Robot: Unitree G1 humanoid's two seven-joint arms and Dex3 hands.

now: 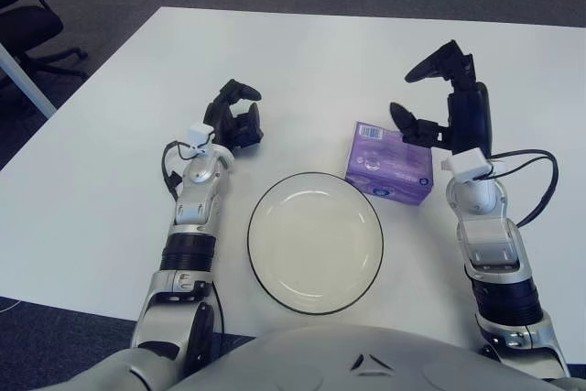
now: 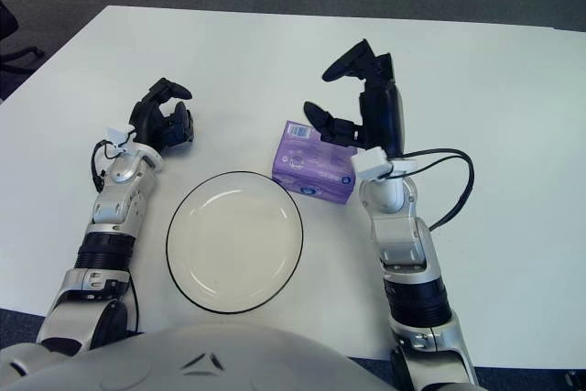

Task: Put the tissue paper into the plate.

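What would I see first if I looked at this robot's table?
The purple rectangular tissue pack stands out on the white table, just right of the round white plate with a dark rim. The right robot hand spreads its black fingers open right above and beside the pack. The left robot hand shows left of the plate.

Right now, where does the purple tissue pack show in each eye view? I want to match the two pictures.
Left eye view: the tissue pack sits right of centre, just beyond the plate's upper right rim, under the open right hand.
Right eye view: the tissue pack shows near centre, again at the plate's upper right rim.
Shared landmark: the plate.
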